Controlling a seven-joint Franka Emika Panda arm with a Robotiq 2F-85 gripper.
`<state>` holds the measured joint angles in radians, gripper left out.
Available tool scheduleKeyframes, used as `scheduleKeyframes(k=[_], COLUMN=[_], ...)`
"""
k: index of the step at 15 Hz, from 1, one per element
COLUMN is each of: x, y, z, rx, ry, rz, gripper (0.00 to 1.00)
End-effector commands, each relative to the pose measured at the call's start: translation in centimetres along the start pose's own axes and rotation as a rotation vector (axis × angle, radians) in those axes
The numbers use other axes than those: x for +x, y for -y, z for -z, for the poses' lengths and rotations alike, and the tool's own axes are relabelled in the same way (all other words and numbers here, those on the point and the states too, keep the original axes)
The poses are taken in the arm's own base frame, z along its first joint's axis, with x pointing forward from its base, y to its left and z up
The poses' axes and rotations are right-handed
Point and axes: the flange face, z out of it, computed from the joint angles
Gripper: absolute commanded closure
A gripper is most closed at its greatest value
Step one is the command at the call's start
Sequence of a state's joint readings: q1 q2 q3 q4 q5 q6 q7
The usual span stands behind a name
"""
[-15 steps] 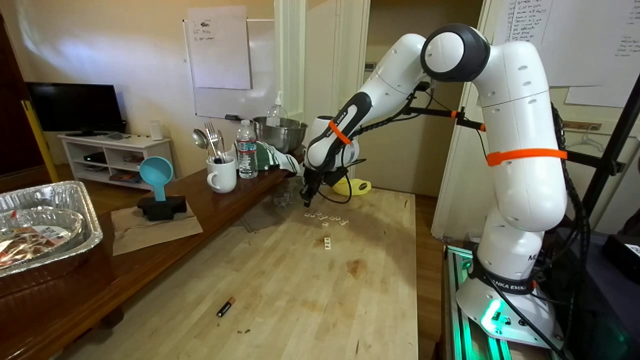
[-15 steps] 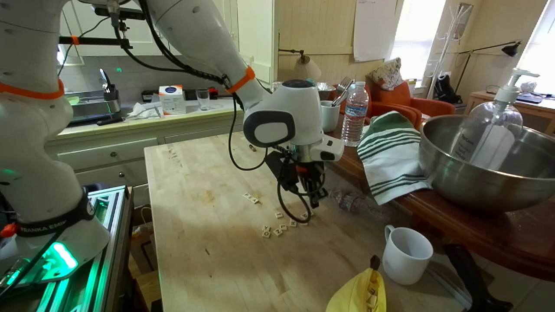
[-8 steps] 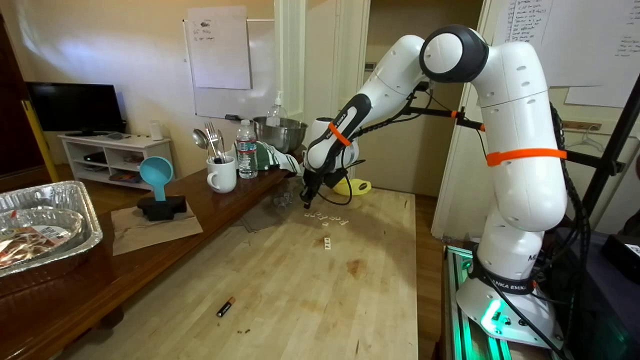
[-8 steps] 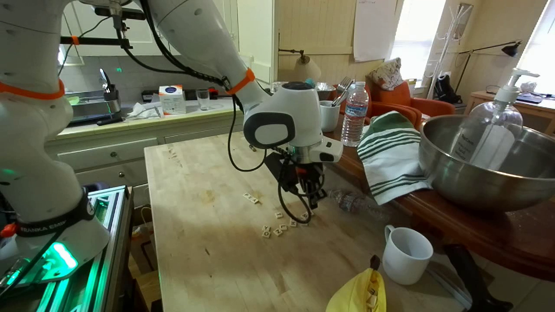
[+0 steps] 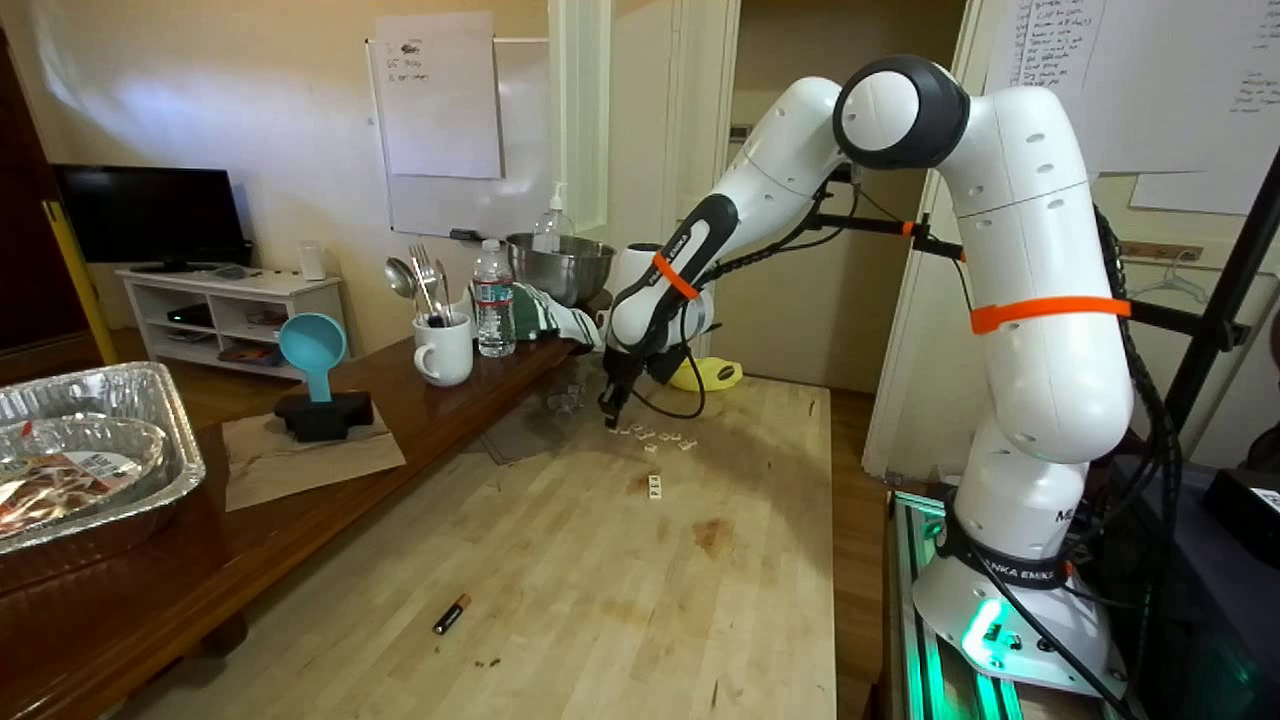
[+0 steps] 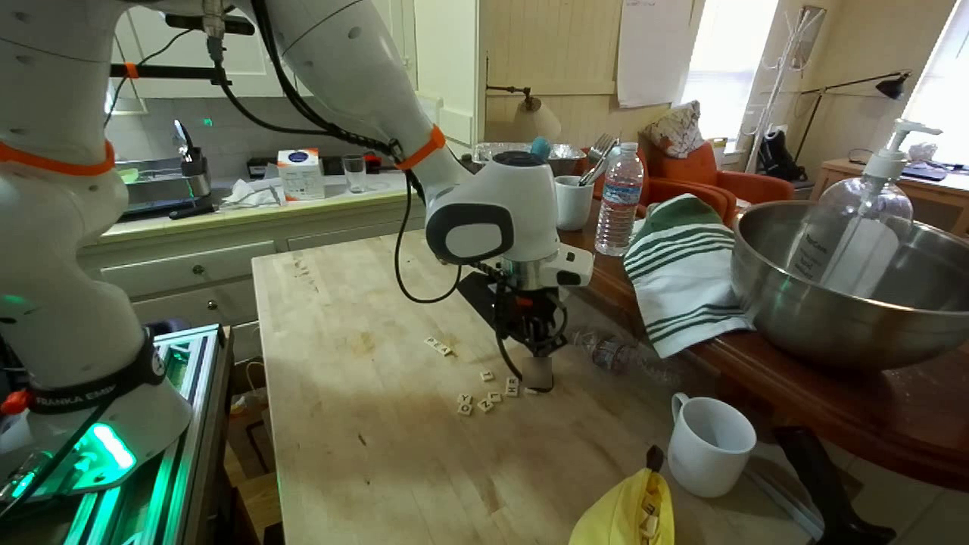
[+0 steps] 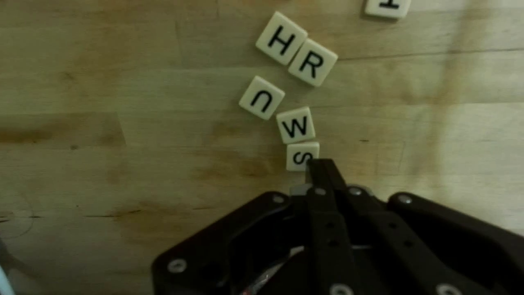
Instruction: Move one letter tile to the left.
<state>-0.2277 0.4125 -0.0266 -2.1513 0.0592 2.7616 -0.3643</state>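
Pincer (image 7: 324, 167), black and angular, partly hides a squarish cream tile (image 7: 300, 158).

Cream wall (image 5: 290, 110), white shelf unit (image 5: 280, 287), orange armchair (image 6: 687, 160) (patterned cushion (image 6: 674, 130) on it), bright window (image 6: 733, 45), wooden floor (image 5: 858, 520)

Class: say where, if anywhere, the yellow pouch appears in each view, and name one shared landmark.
In an exterior view: yellow pouch, up and right of the tool.
In an exterior view: yellow pouch, cut by the bottom edge, right of centre.
Wrist view: not in it.
Shared landmark: letter tiles.
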Motion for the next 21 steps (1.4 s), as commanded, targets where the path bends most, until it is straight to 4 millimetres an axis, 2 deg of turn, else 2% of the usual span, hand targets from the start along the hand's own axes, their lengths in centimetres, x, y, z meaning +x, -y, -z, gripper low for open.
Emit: scheduleKeyframes(k=[1, 8, 14, 21], x=[0.3, 0.4, 0.1, 0.2], y=[-0.3, -1.2, -1.7, -1.4], z=[-1.1, -0.7, -1.2, -1.8], rx=[-0.003, -0.003, -0.002, -0.024], ry=[-0.011, -0.024, -0.025, -0.059], rz=[0.046, 0.071, 0.092, 0.084], gripper=[1.00, 1.00, 1.00, 1.00])
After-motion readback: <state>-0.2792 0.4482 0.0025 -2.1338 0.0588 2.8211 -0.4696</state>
